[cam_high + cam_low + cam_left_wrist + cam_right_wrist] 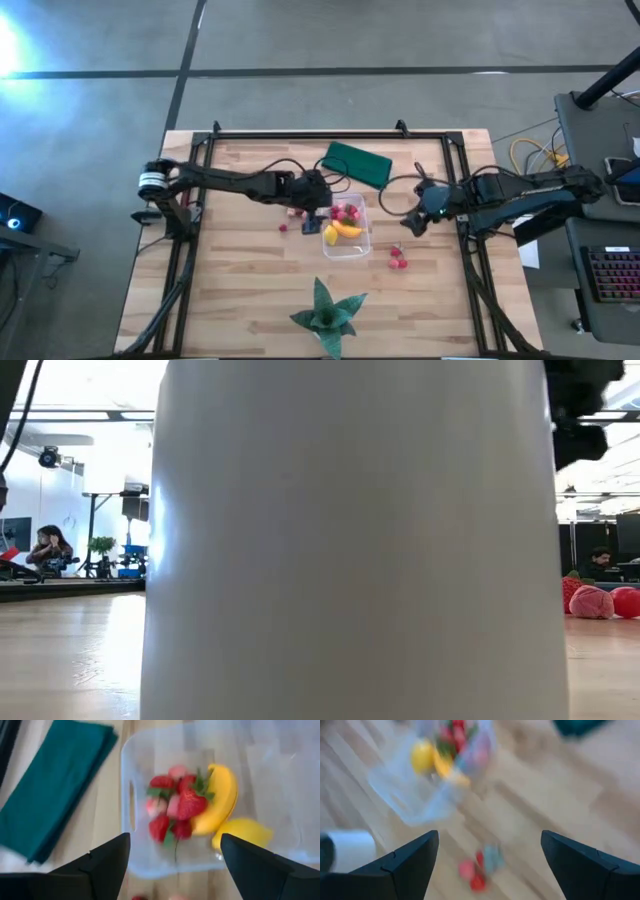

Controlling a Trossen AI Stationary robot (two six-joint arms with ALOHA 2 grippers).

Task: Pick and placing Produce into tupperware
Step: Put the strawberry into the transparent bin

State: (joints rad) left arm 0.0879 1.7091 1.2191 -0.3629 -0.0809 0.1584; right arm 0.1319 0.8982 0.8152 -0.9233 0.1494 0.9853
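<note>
- Left end effector (pixel 314 212) open, empty, over tub (pixel 356 245) edge.
- Banana (pixel 347 230), lemon (pixel 330 236), berries (pixel 345 212) inside tub.
- Loose berries (pixel 398 260) on surface (pixel 240 290), nearer open, empty right end effector (pixel 412 222).

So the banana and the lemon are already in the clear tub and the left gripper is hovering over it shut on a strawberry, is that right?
Not quite. The left gripper is open and holds nothing; the left wrist view shows its fingers spread apart over the clear tub. The rest holds: the banana and the lemon lie in the tub beside the strawberries.
</note>
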